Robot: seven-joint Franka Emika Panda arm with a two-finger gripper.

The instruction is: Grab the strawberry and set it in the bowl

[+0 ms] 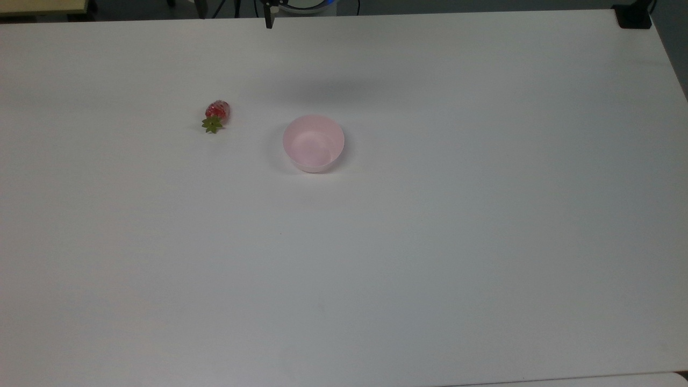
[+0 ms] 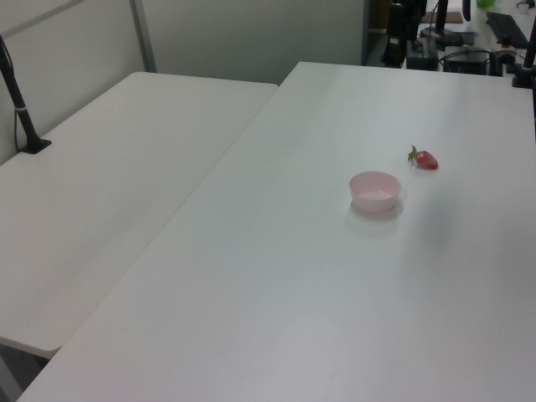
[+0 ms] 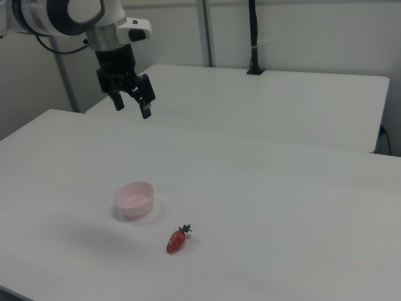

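1. Desk point(image 1: 430, 258): broad, plain white top.
2. Bowl point(image 1: 313, 143): pale pink, upright on the desk.
3. Strawberry point(image 1: 216, 115): on its side, near the bowl, to the top view's left.

We see a broad white table point(image 1: 430, 242) with a matte top. A second white table point(image 2: 126, 184) stands alongside it, edges nearly touching. A black post point(image 2: 21, 109) rises from that second table, its clamp base point(image 2: 35, 146) at the edge.
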